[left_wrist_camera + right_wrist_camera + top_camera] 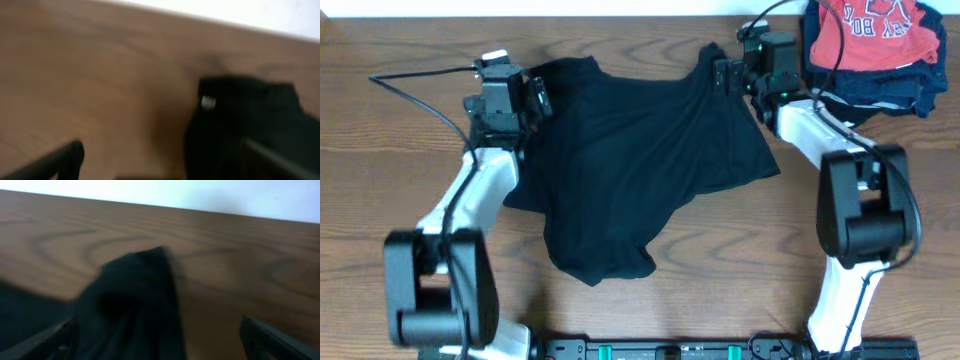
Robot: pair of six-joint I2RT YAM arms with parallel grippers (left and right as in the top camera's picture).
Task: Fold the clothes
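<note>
The black T-shirt point(640, 160) lies crumpled and partly spread across the middle of the wooden table. My left gripper point(537, 98) is at its far left corner. In the left wrist view my left gripper point(165, 167) is open, with the shirt's corner point(245, 125) and its small white round logo point(208, 102) by the right finger. My right gripper point(722, 75) is at the shirt's far right corner. In the right wrist view my right gripper point(160, 347) is open, with a raised fold of the shirt point(135, 305) between the fingers, nearer the left one.
A red shirt with white lettering point(870, 35) lies on a pile of dark navy folded garments point(885, 95) at the back right corner. A black cable point(420, 95) runs over the table left of the left arm. The table's far edge is close behind both grippers.
</note>
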